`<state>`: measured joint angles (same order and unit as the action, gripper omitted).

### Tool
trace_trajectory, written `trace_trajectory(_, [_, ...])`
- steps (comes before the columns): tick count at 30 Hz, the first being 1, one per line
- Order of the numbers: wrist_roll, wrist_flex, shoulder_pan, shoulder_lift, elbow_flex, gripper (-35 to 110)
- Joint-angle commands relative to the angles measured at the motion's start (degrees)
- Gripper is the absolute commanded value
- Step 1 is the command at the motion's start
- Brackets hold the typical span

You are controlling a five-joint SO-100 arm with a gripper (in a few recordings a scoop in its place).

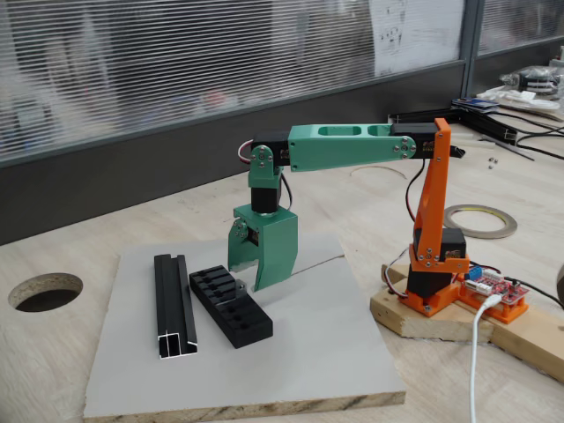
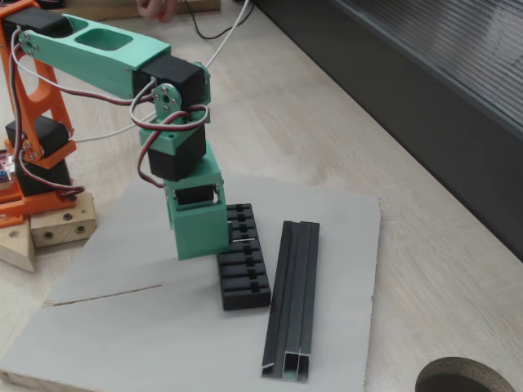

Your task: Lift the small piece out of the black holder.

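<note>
1. Hanging nose-down over the grey board (image 1: 291, 352), green gripper (image 1: 248, 280) at the near-middle slots of the black holder (image 1: 231, 306), tips right at the holder's top edge.
2. Seen in the other fixed view as a green block (image 2: 196, 220) standing just beside the holder (image 2: 243, 257), against its left long side.
3. Jaws spread a little way in a fixed view, a narrow gap between the broad fixed finger (image 1: 276, 251) and the smaller moving one; cannot tell whether anything is actually pinched.
4. Lying in the holder, about mid-row: small piece (image 2: 239, 241), a thin pale sliver across one slot, right at the gripper's lower edge; touching or not cannot be told.
5. Showing in a fixed view as a tiny grey bit (image 1: 238, 284) between the gripper tips and the holder's top.
6. Resting flat on the board, parallel to the holder and just beside it, apart from it: long black channel rail (image 2: 294, 298).
7. Reaching in from an orange base (image 1: 432, 291) clamped to a wooden block (image 1: 414, 319), green upper link (image 1: 352, 145) held roughly level.
8. Lying well apart on the wooden table: roll of tape (image 1: 480, 220); round hole (image 1: 44, 292) cut in the tabletop near the board's far corner.
</note>
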<state>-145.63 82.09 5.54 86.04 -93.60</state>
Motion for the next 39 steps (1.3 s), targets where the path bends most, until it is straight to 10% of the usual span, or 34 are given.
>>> trace_trajectory(1, [-3.78,0.18,0.88,0.53,1.58,47])
trace_trajectory(39, [-8.00,0.18,5.62,-6.50,8.70,47])
